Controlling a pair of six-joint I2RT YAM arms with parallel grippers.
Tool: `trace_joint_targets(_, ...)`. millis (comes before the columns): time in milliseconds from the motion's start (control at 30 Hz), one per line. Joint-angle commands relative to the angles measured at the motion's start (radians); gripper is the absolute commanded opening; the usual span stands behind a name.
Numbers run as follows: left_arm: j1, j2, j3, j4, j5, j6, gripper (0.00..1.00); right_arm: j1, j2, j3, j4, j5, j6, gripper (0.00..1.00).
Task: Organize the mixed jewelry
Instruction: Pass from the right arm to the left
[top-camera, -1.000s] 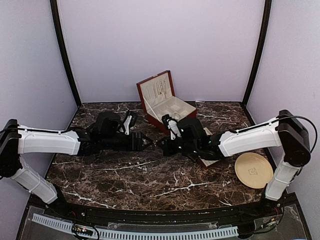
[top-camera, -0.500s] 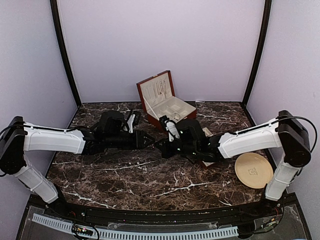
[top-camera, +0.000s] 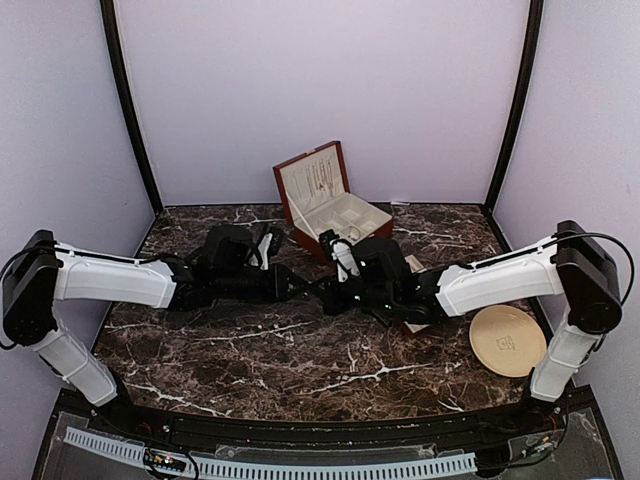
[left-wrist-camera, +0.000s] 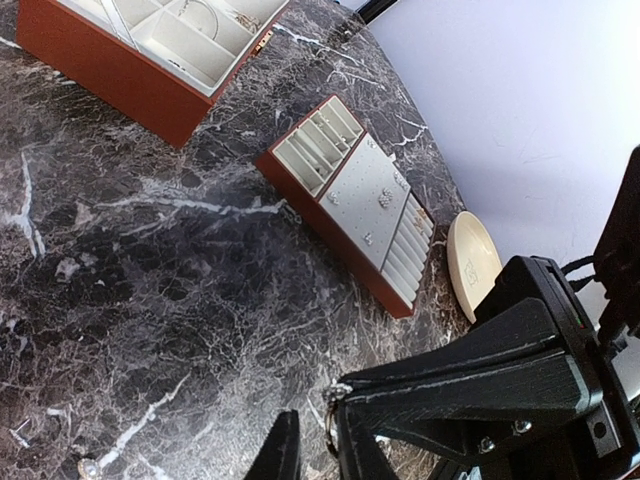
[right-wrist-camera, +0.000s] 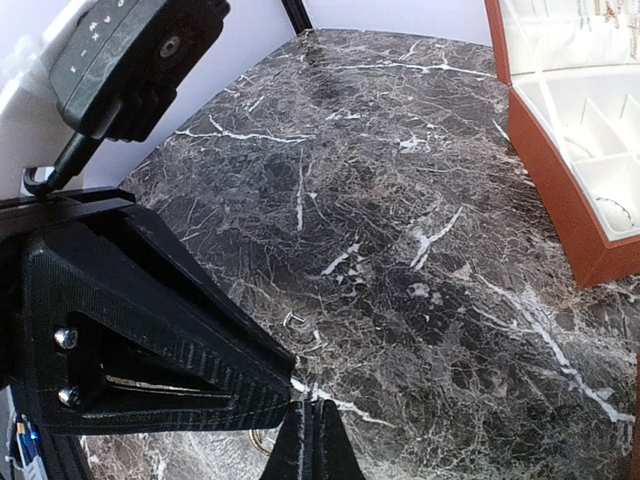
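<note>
Over the middle of the table my two grippers meet tip to tip: the left gripper (top-camera: 303, 284) and the right gripper (top-camera: 322, 290). The right gripper (right-wrist-camera: 310, 405) is shut, and a small silvery ring (left-wrist-camera: 329, 429) with a sparkling top hangs from its fingers (left-wrist-camera: 470, 385). In the left wrist view the left gripper (left-wrist-camera: 316, 412) has its jaws narrowly apart with the ring between them. The ring lies against one finger, and a gap shows to the other. A tiny metal piece (right-wrist-camera: 293, 319) lies loose on the marble.
The red-brown box (top-camera: 330, 205) with cream lining stands open at the back centre. Its lifted-out tray (left-wrist-camera: 350, 195), with small earrings on a grey pad, lies right of centre. A round beige plate (top-camera: 507, 340) sits at the right. Another speck (left-wrist-camera: 88, 467) lies on the marble.
The left gripper has moved right up to the right gripper's tip and its jaws have narrowed around the ring. The right gripper has stayed shut and hardly moved.
</note>
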Motion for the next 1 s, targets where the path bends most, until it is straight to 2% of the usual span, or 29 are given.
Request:
trace_joint_targets(0,-0.007,0.002,0.014,0.006,0.02,-0.016,0.14,0.009,0.009,0.043,0.031,0.018,-0.01,0.0)
trace_joint_targets(267,-0.007,0.009,-0.003,0.048,0.047,-0.049,0.1,0.009,0.017,0.054,0.028,0.017,-0.015,0.0)
trace_joint_targets(400,-0.006,0.007,-0.012,0.069,0.061,-0.062,0.0,0.009,0.021,0.052,0.028,0.021,-0.015,0.0)
trace_joint_targets(600,-0.007,-0.019,-0.025,0.085,0.049,-0.063,0.0,0.006,-0.005,0.024,0.039,0.049,0.004,0.0)
trace_joint_targets(633,-0.006,-0.027,-0.027,0.087,0.044,-0.061,0.0,0.005,-0.015,0.018,0.04,0.049,0.008,0.02)
trace_joint_targets(767,-0.006,-0.063,-0.048,0.118,0.016,-0.047,0.0,-0.014,-0.08,-0.032,0.084,0.018,0.041,0.27)
trace_joint_targets(833,-0.006,-0.085,-0.068,0.154,0.016,-0.031,0.0,-0.036,-0.12,-0.072,0.124,-0.03,0.068,0.34)
trace_joint_targets(967,-0.008,-0.138,-0.113,0.26,0.029,0.01,0.0,-0.081,-0.168,-0.122,0.203,-0.169,0.137,0.43)
